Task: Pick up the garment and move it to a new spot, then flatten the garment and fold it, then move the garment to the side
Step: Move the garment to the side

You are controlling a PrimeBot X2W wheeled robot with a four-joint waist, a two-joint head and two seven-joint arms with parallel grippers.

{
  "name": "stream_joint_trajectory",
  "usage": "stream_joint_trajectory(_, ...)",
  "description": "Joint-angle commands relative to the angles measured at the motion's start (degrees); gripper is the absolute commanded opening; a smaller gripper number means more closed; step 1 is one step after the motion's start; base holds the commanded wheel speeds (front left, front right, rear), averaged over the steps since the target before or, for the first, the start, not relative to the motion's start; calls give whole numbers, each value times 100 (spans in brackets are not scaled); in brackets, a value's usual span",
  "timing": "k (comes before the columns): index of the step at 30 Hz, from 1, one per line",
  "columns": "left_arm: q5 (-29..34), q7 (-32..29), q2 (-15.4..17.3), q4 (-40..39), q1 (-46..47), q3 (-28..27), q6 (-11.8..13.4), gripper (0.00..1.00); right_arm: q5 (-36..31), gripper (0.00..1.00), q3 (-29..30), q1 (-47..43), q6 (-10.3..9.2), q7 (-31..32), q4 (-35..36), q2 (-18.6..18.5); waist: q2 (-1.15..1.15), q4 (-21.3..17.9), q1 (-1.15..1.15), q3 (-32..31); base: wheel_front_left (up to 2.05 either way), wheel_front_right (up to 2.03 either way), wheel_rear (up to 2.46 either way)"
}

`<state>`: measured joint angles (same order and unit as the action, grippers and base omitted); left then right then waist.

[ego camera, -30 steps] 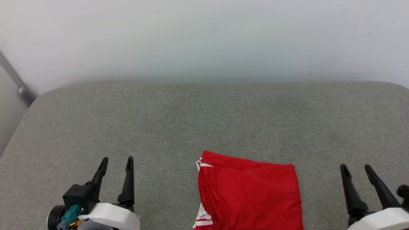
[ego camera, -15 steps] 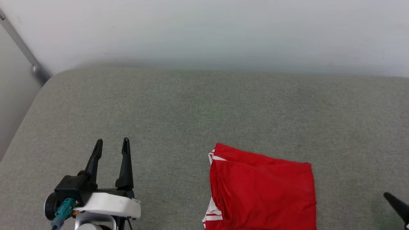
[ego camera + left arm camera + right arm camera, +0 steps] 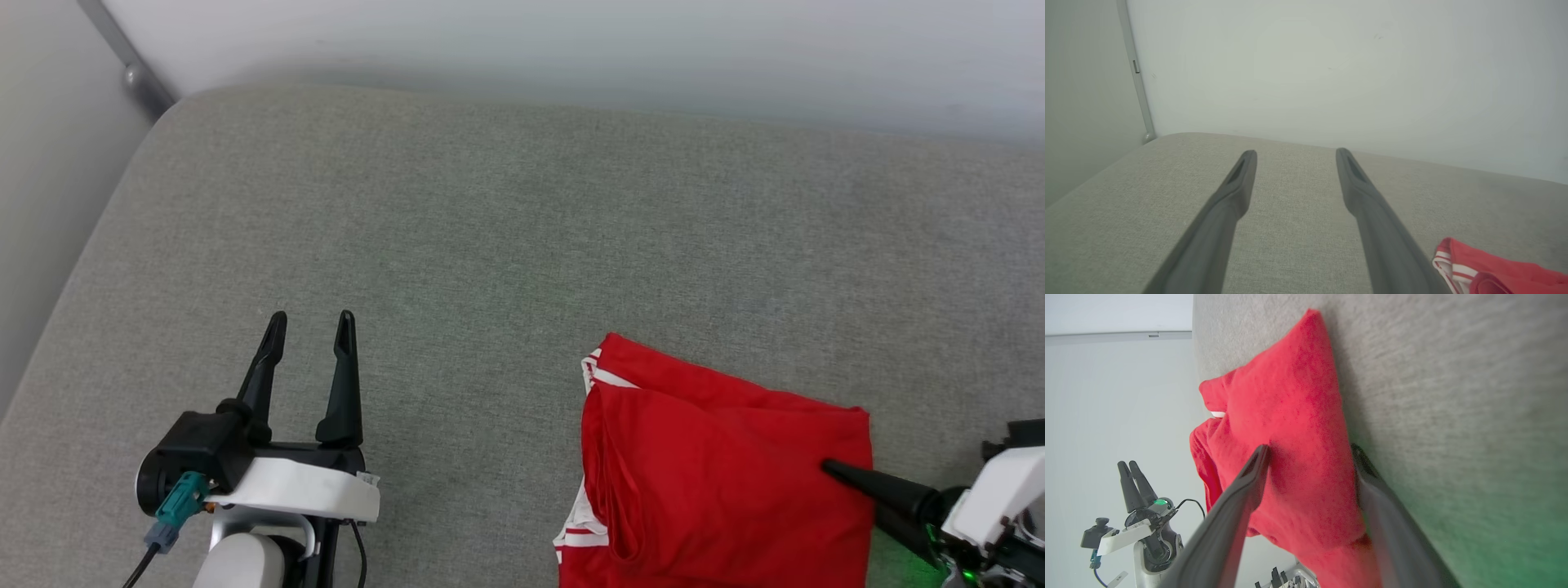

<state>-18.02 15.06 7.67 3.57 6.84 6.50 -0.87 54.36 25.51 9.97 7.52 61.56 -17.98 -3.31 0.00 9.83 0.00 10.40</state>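
Two spread fingers of the right gripper (image 3: 1308, 451), straddling the right edge of the garment (image 3: 1286, 392), left gripper (image 3: 310, 322) splayed, well apart

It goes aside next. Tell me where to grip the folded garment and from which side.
Probably the right edge of the garment, from the right, low over the cushion: the layers stack in one straight edge there, which the open right gripper straddles.

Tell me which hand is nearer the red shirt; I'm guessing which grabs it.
Right. The right hand, open, straddles the right edge of the shirt; the left hand is apart, over the cushion on its left.
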Motion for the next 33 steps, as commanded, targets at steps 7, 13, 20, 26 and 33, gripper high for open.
stream_joint_trajectory(7, 183, 13, -126, 127, 92, -149, -190, 100, 463, 49, -673, 5, -9, -186, -747, 124, 0, 50, 0, 12, 0, 0, 0)
stream_joint_trajectory(13, 344, 13, -178, 252, -26, -226, -287, 100, 126, 0, -1107, 87, -4, -522, -230, -13, 0, -151, 0, -189, 0, 0, 0)
stream_joint_trajectory(20, 436, 13, -248, 227, -82, -280, -369, 100, -1140, 0, -1937, 237, -3, -1041, 358, -611, 0, -712, 0, -332, 0, 0, 0)
stream_joint_trajectory(26, 482, 13, -278, 99, -80, -289, -448, 100, -2252, 0, -2322, 489, -4, -1297, 377, -1127, 0, -1498, 0, -219, 0, 0, 0)
stream_joint_trajectory(33, 648, 13, -141, -390, 421, -48, -555, 100, -3210, 0, -2065, 1246, -4, -1783, 130, -1527, 0, -2484, 0, 807, 0, 0, 0)
